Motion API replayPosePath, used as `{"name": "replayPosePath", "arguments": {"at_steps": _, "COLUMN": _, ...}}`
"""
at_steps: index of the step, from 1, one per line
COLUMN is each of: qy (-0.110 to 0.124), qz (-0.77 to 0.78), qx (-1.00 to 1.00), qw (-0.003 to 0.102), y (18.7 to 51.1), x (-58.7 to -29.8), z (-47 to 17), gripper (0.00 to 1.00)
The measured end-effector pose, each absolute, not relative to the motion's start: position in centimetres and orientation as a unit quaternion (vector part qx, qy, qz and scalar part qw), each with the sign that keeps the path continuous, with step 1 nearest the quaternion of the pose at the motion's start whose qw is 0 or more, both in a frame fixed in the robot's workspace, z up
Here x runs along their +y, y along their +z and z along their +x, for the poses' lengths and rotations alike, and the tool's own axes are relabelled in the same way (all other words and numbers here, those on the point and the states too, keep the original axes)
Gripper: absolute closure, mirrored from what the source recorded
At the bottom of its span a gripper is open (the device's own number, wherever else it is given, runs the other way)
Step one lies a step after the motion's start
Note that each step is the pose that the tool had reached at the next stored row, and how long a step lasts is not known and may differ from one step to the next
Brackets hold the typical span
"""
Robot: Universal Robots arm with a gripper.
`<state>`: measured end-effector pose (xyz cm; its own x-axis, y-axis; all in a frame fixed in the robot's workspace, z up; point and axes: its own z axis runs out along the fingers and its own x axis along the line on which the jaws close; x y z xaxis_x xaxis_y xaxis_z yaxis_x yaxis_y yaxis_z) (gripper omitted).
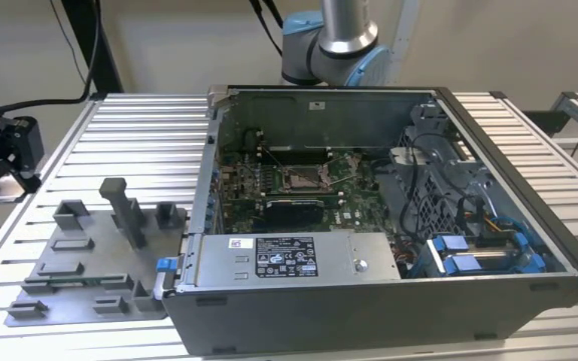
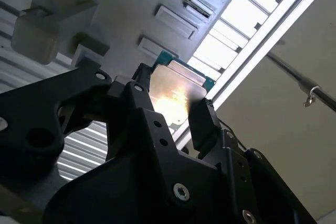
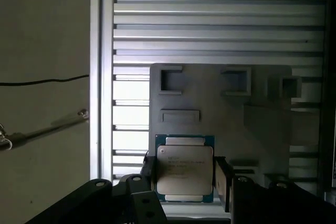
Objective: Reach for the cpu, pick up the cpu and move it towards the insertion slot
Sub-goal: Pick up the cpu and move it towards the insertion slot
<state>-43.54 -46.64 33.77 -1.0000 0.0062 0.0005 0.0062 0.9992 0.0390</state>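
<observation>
End effector (image 3: 185, 174) clamped on cpu (image 3: 185, 166) by its 2 sides, held above grey fixture plate (image 3: 220, 116).

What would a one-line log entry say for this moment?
gripper: shut on cpu | cpu: above fixture plate | slot: in open case

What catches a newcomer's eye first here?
The pale square cpu is clamped between the black fingers, seen in both wrist views, with the grey fixture plate behind it. In the exterior view, the open computer case sits on the slatted table, the insertion slot inside it.
</observation>
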Motion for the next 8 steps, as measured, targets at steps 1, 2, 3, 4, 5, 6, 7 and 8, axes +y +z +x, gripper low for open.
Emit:
{"name": "replayPosePath", "arguments": {"at_steps": 1, "qy": -0.019, "qz": -0.003, "qx": -1.0, "qw": 0.0, "y": 33.83, "x": -46.64, "z": -43.54, "gripper": 1.0}}
{"name": "replayPosePath", "arguments": {"at_steps": 2, "qy": -0.019, "qz": -0.003, "qx": -1.0, "qw": 0.0, "y": 33.91, "x": -46.64, "z": -43.54, "gripper": 1.0}}
{"name": "replayPosePath", "arguments": {"at_steps": 3, "qy": -0.019, "qz": -0.003, "qx": -1.0, "qw": 0.0, "y": 34.01, "x": -46.64, "z": -43.54, "gripper": 1.0}}
{"name": "replayPosePath", "arguments": {"at_steps": 4, "qy": -0.019, "qz": -0.003, "qx": -1.0, "qw": 0.0, "y": 34.12, "x": -46.64, "z": -43.54, "gripper": 1.0}}
{"name": "replayPosePath", "arguments": {"at_steps": 5, "qy": -0.019, "qz": -0.003, "qx": -1.0, "qw": 0.0, "y": 34.24, "x": -46.64, "z": -43.54, "gripper": 1.0}}
{"name": "replayPosePath", "arguments": {"at_steps": 6, "qy": -0.019, "qz": -0.003, "qx": -1.0, "qw": 0.0, "y": 34.38, "x": -46.64, "z": -43.54, "gripper": 1.0}}
{"name": "replayPosePath", "arguments": {"at_steps": 7, "qy": -0.019, "qz": -0.003, "qx": -1.0, "qw": 0.0, "y": 34.54, "x": -46.64, "z": -43.54, "gripper": 1.0}}
{"name": "replayPosePath", "arguments": {"at_steps": 8, "qy": -0.02, "qz": -0.003, "qx": -1.0, "qw": 0.0, "y": 34.7, "x": -46.64, "z": -43.54, "gripper": 1.0}}
